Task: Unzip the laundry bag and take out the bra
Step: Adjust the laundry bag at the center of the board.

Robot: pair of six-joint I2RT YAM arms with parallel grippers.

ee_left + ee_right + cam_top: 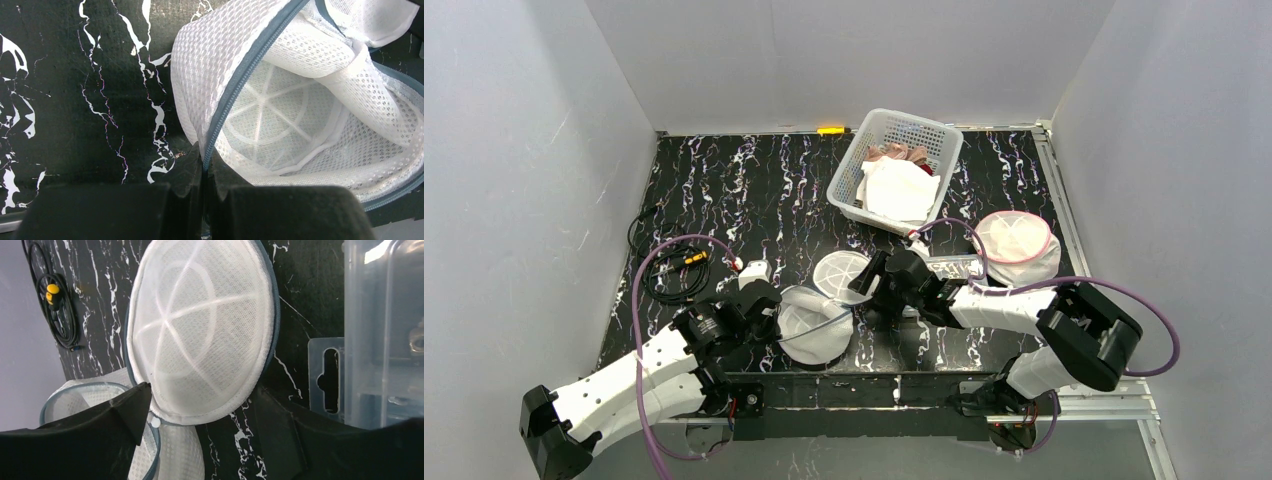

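Observation:
The white mesh laundry bag (814, 328) lies unzipped near the front of the table. Its round lid (841, 272) is flipped back onto the table beside it. My left gripper (204, 160) is shut on the bag's rim, pinching the blue-grey zipper (250, 65). The bag's inside (280, 120) shows only white ribbed mesh and a folded mesh wall (320, 45); the bra is hidden. My right gripper (202, 390) stands open, its fingers on either side of the lid's (200, 335) near edge. The open bag body (90, 400) is at the lower left of that view.
A white basket (854, 175) with clothes stands at the back. A second mesh bag with a pink rim (1016, 240) lies to the right. A clear plastic container (380, 330) sits just right of the lid. A coiled black cable (669, 270) lies at the left.

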